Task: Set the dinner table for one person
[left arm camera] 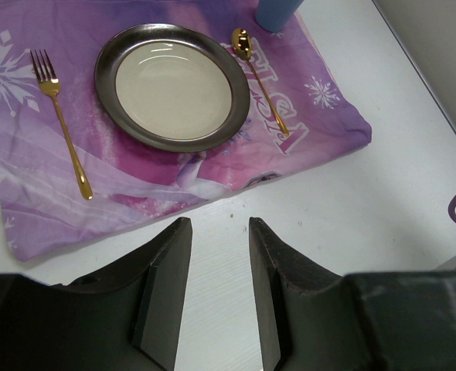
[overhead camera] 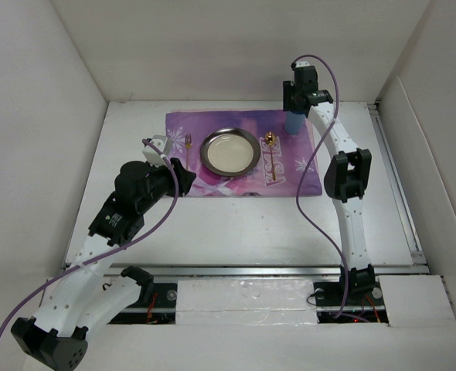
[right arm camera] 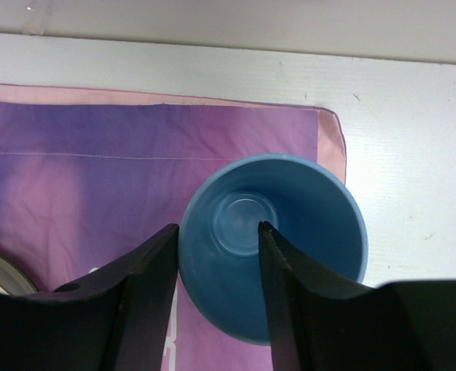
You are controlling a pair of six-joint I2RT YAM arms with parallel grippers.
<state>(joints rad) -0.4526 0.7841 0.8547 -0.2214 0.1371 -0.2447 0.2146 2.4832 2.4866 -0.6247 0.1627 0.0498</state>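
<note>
1. The dinner table (overhead camera: 251, 224) is the white bench; near its far edge lies the purple cloth (overhead camera: 236, 182).
2. The plate (overhead camera: 229, 151) sits in the middle of the cloth, the fork (overhead camera: 188, 141) on its left, the spoon (overhead camera: 271, 144) on its right.
3. The blue cup (right arm camera: 278, 243) stands upright at the cloth's far right corner.
4. The right gripper (right arm camera: 216, 259) is releasing the cup's rim wall, one finger inside and one outside.
5. The left gripper (left arm camera: 216, 255) is released and empty, over bare table near the cloth's near edge.

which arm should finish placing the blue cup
Right. Its claw straddles the blue cup's rim, one finger inside. The left claw hangs open, empty, near the cloth's near edge.
</note>
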